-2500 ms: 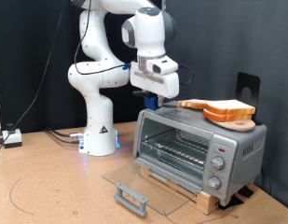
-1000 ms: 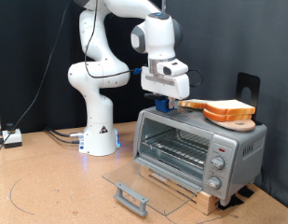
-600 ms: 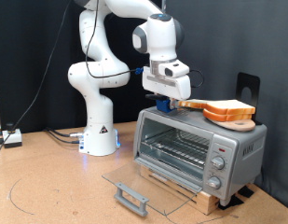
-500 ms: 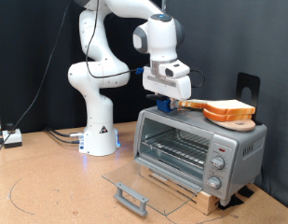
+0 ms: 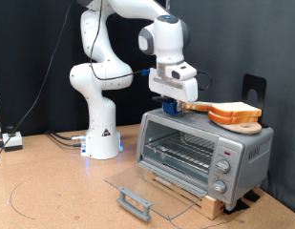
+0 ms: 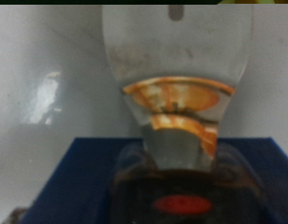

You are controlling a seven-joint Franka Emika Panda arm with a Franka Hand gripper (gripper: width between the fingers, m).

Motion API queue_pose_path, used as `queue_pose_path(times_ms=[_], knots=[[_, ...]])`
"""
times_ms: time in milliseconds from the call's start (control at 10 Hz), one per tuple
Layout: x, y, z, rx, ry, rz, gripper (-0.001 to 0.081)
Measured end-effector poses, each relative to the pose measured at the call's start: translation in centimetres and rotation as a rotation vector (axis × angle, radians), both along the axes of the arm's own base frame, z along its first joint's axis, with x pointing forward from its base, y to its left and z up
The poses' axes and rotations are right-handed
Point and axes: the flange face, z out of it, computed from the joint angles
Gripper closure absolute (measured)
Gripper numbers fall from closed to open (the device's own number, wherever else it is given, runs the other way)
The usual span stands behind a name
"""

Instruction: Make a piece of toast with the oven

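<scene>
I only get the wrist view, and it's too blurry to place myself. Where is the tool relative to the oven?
Observer: The tool hangs just above the oven, over the end of its top on the exterior view's left.
Operator: Is the door open?
Observer: Yes, the glass door is folded down flat in front.
Operator: And the orange-crusted bread I see?
Observer: The piece of toast lies on the oven's top right beside the tool, with a thicker stack to its right in the exterior view.
</scene>
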Motion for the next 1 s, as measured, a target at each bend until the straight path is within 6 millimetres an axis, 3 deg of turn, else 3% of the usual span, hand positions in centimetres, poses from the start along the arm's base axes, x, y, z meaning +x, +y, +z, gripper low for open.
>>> queue_pose_path(times_ms=[1000], knots=[[-0.39, 0.81, -0.41, 0.018, 0.014, -0.019, 0.0415]])
